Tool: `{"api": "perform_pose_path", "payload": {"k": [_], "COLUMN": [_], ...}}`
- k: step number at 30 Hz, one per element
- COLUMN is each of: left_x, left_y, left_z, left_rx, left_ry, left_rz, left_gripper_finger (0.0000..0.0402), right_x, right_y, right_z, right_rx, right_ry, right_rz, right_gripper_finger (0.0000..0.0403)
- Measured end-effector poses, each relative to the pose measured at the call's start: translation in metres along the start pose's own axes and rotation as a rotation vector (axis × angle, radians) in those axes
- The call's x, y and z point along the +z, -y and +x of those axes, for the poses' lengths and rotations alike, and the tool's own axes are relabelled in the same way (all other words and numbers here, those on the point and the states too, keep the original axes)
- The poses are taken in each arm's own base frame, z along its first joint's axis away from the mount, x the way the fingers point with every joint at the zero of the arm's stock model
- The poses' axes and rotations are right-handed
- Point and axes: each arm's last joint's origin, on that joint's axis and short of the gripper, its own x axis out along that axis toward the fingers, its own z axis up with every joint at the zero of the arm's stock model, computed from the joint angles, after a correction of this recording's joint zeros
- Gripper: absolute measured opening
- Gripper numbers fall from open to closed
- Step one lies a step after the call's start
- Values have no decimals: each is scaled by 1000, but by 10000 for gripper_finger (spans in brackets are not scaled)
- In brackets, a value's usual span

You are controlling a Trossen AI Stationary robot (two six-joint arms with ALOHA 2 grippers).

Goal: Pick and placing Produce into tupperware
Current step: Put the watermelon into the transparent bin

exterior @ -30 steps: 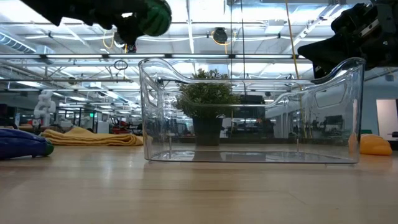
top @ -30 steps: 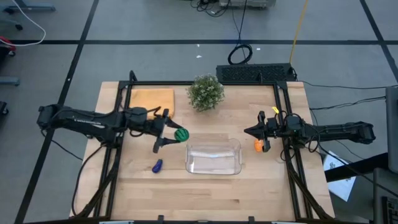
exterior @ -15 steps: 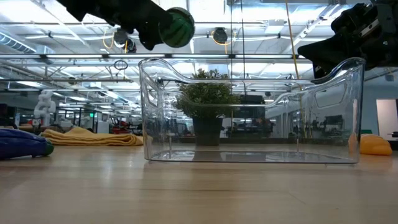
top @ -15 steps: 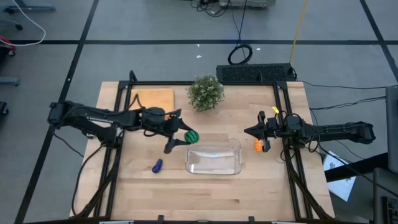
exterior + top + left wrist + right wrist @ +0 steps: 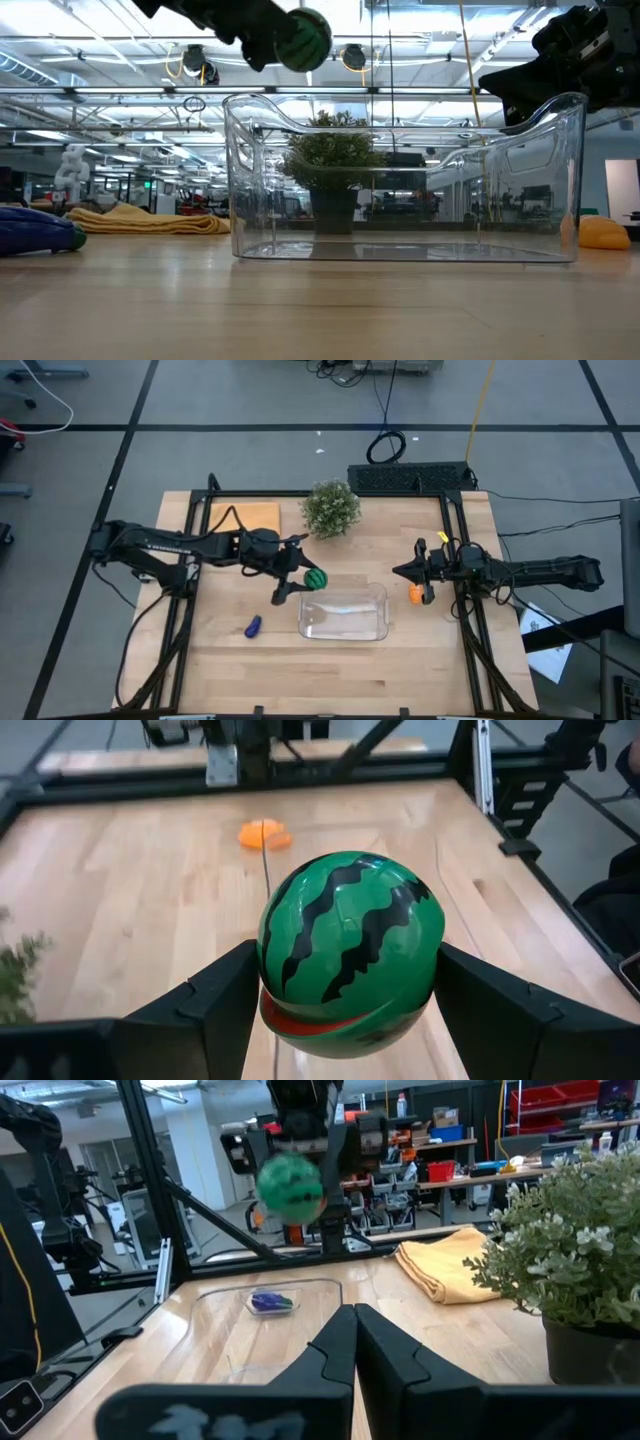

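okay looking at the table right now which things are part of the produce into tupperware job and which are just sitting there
Part of the job:
green striped ball, held in the left gripper above the table
orange piece, on the table by the right gripper
purple piece, on the table
clear tupperware, nothing in it

Just lying about:
potted plant
yellow cloth

high view: I look straight down on the whole desk (image 5: 230, 670), both arms and floor around it.
low view: I sit at desk height, close to the tupperware (image 5: 405, 180), facing level into the room.
left wrist view: I look past the jaws, very near the green ball (image 5: 350, 952), across the desk.
right wrist view: I face across the desk toward the left arm.
shared: ball, tupperware, potted plant (image 5: 331, 508) in high, low and right wrist views.
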Motion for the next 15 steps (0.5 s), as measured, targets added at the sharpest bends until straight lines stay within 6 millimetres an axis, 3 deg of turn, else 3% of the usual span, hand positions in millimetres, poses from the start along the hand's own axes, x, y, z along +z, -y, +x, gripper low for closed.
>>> {"api": "perform_pose_path", "payload": {"k": [8, 15], "left_x": [14, 28], "left_y": [-10, -19], "left_z": [5, 23], "left_rx": [-50, -78], "left_ry": [-8, -37], "left_rz": [-6, 15], "left_gripper_finger": [264, 264], "right_x": [1, 1], "right_y": [0, 0], "right_z": [0, 0], "right_rx": [1, 1], "right_ry": [7, 7], "right_rz": [-1, -1], "right_gripper_finger": [0, 0]}}
